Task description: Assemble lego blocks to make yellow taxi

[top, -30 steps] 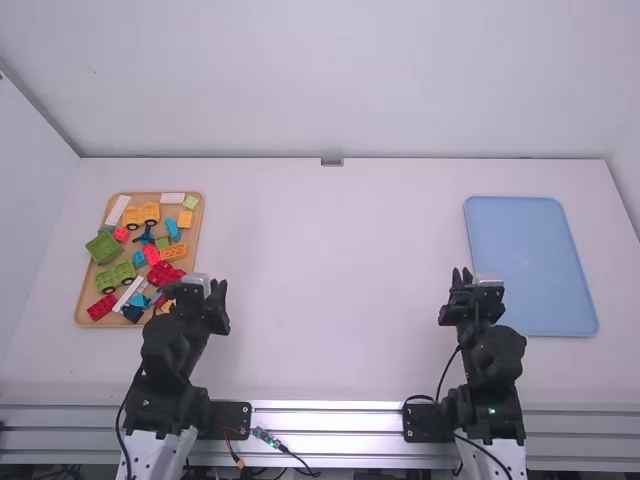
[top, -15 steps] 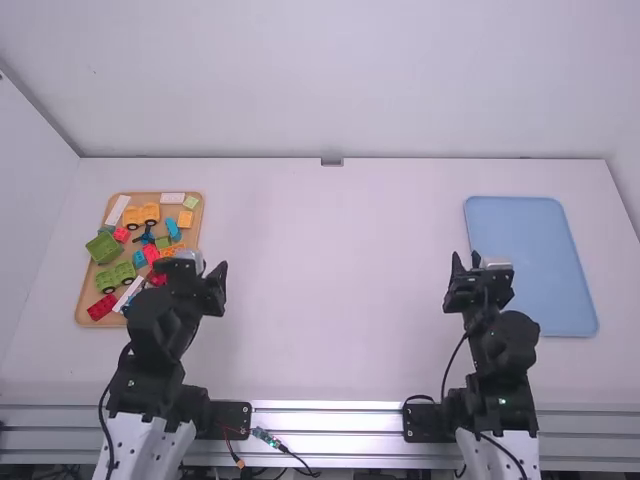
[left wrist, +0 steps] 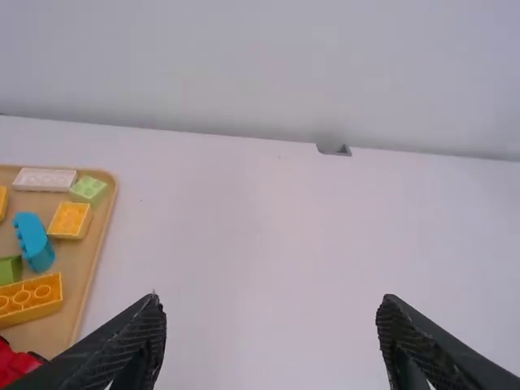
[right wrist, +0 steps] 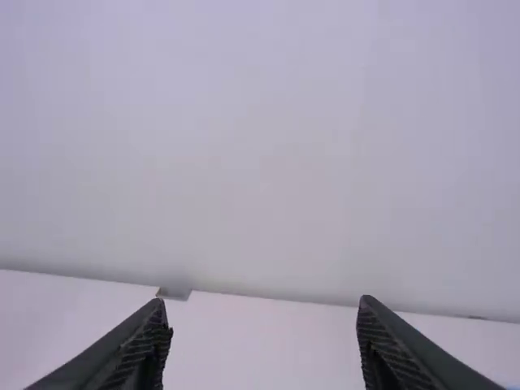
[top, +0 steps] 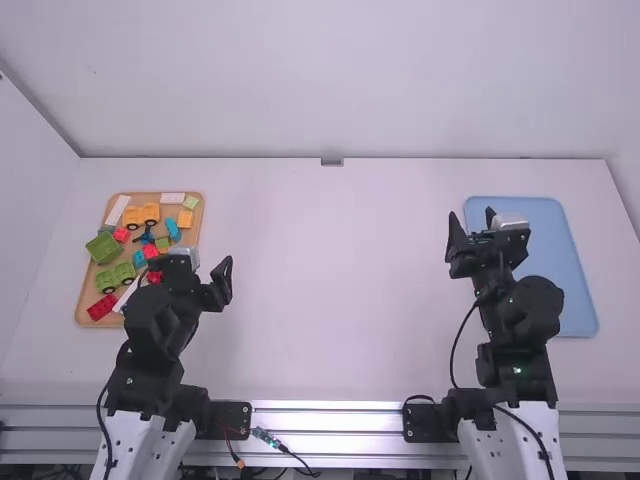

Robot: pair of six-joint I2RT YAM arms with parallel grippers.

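In the high view my left gripper (top: pixel 222 279) is above the table beside the near right part of the wooden tray (top: pixel 84 316). In the left wrist view, that gripper (left wrist: pixel 272 337) stands open and holds nothing. The tray bears a yellow wheeled base (top: pixel 142 214), a small yellow block (left wrist: pixel 70 220), a longer yellow brick (left wrist: pixel 31 300), a blue block (left wrist: pixel 34 241) and green and red pieces. My right gripper (top: pixel 472 225) is by the blue tray's left side; in the right wrist view this gripper (right wrist: pixel 264 341) is open, with nothing between its fingers.
The blue tray (top: pixel 566 290) lies at the right of the table, partly behind the right arm. White walls stand at the back and left. A small grey fixture (top: pixel 332 161) sits at the table's far edge. Cables (top: pixel 285 447) lie at the near edge.
The right arm has risen and moved away from the camera and to the right. My left gripper has shifted slightly, its arm having risen a little, so the longer yellow brick is now largely covered.
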